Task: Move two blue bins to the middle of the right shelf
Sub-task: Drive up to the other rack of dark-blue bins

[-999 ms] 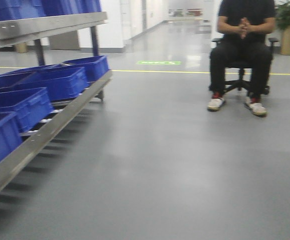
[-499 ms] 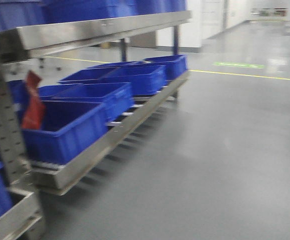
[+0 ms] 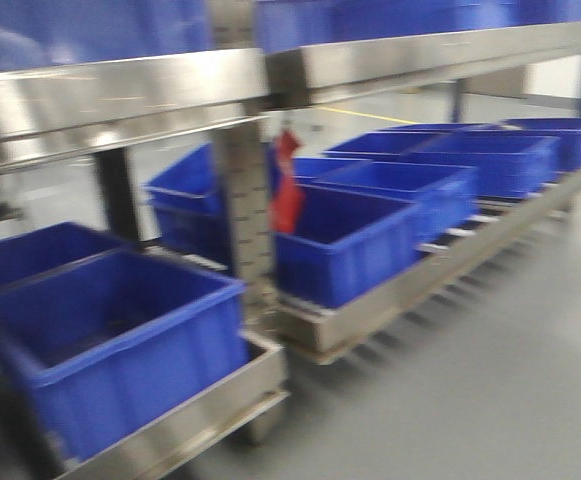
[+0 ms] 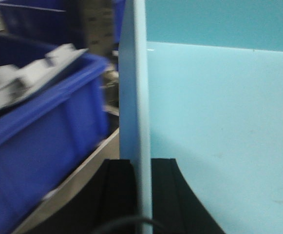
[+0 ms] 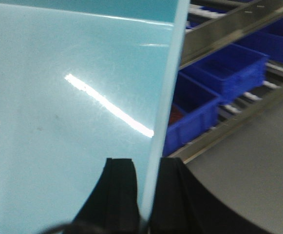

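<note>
Front view is blurred by motion.

- Stainless steel shelving rack (image 3: 120,95): it fills the left and top of your front view. A perforated upright post (image 3: 240,200) stands near the centre, and the lower level runs back to the right.
- Smooth grey floor (image 3: 490,390): open at lower right, beside the rack.
- Dark blue open-topped plastic bins (image 3: 120,340): these are not the task's things. They sit in a row on the rack's lower level, those nearest you left of the post and the others (image 3: 350,240) right of it, receding. More blue shows on the top shelf. The left wrist view has one bin (image 4: 39,141) close on its left, and the right wrist view has several (image 5: 214,73) on the rack at its right.
- Pale turquoise plastic panel (image 4: 136,87): it stands edge-on and upright, with a broad face spreading right. The right wrist view shows a like edge (image 5: 165,87) with its face spreading left. You cannot tell whether both belong to one container.
- Left gripper (image 4: 141,168): black fingers pressed on either side of the panel edge, pinching it.
- Right gripper (image 5: 145,168): the same, pinching its panel edge.
- Small red tag (image 3: 287,185): it hangs by the post, over a bin.
</note>
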Controlling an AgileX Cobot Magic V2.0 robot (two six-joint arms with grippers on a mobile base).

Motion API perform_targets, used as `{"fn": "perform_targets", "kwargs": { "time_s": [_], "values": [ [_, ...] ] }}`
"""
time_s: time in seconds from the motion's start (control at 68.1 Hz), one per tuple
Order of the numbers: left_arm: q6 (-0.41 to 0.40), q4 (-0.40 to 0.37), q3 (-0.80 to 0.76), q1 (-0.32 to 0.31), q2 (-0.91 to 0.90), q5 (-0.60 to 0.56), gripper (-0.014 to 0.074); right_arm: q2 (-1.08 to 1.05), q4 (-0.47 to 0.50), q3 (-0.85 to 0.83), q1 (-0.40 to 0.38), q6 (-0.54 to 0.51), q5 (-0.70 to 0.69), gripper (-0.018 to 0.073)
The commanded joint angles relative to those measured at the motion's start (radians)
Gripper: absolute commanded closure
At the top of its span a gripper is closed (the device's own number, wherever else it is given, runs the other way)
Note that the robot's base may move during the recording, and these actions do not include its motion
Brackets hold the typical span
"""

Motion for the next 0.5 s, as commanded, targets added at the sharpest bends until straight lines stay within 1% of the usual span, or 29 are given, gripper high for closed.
{"fn": "perform_targets", "kwargs": {
  "time_s": [0.0, 0.485],
  "values": [
    [-0.011, -0.095, -0.013, -0.018, -0.012, -0.046, 0.0707, -0.012, 0.074, -0.01, 0.017, -0.019, -0.093, 0.0711],
    [-0.011, -0.095, -0.013, -0.018, -0.012, -0.046, 0.0707, -0.012, 0.074, -0.01, 0.017, -0.019, -0.093, 0.0711]
  ]
}}
